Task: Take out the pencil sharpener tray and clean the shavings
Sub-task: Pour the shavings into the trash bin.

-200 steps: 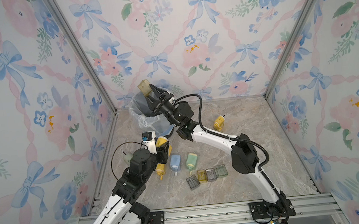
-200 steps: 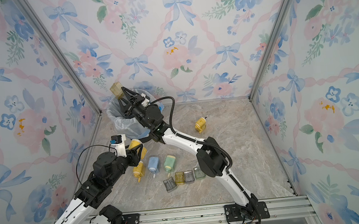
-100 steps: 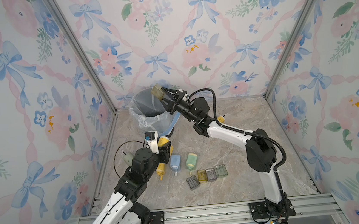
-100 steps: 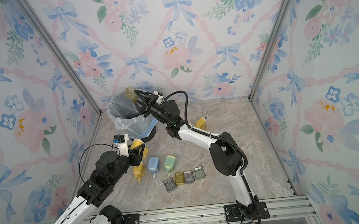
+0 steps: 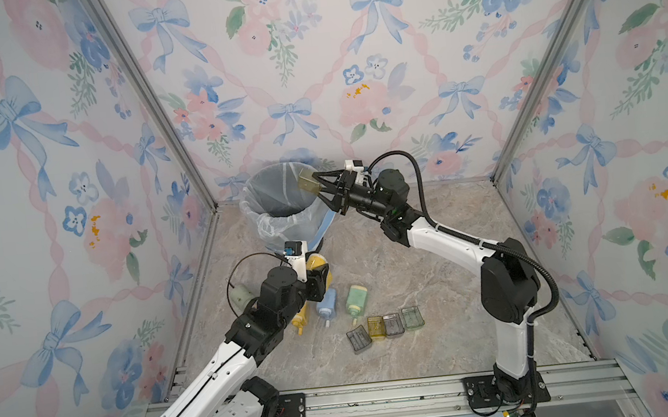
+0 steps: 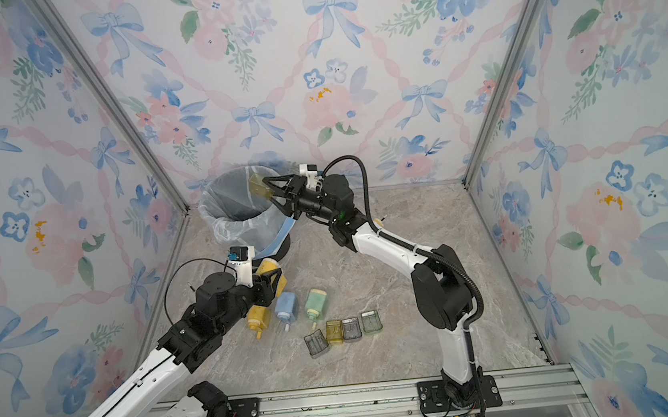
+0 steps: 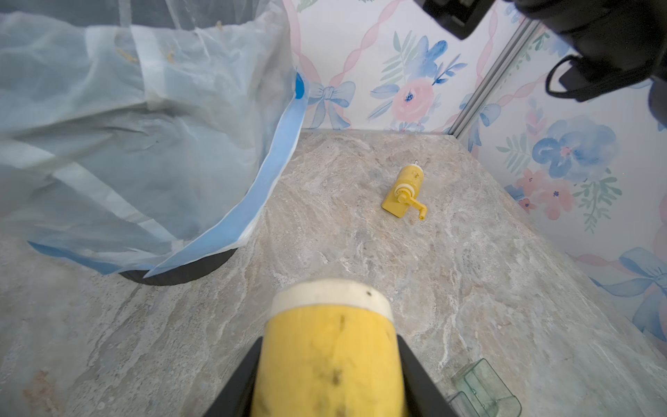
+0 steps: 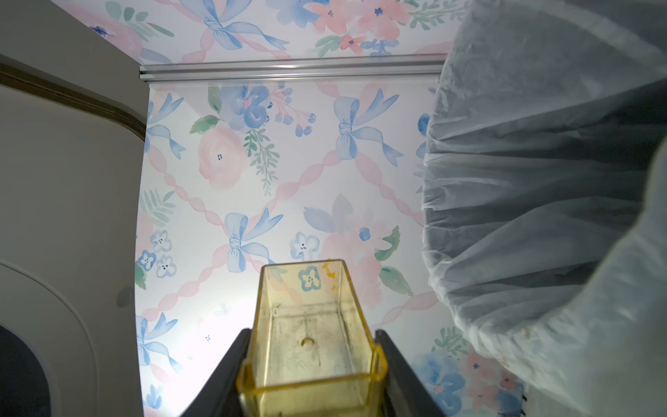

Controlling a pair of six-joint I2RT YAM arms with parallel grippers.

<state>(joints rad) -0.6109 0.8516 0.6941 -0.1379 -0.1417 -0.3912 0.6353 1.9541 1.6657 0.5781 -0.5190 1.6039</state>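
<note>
Fingers (image 8: 404,379) of the right gripper (image 5: 315,184) pinch the yellow tray (image 8: 310,343) by the rim of the lined bin (image 5: 255,215). Left gripper (image 6: 274,281) clamps a yellow sharpener (image 7: 328,361); a blue sharpener (image 5: 328,302) lies near.

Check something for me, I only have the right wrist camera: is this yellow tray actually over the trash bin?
Observer: Yes; in a top view the yellow tray in the right gripper hangs over the trash bin opening, near its rim.
Operator: What's the left arm holding?
Observer: The left gripper is shut on a yellow pencil sharpener, beside the bin.
Operator: Any other trays out?
Observer: Four lie in a row on the table: dark grey tray, second yellow tray, grey tray, green tray.
</note>
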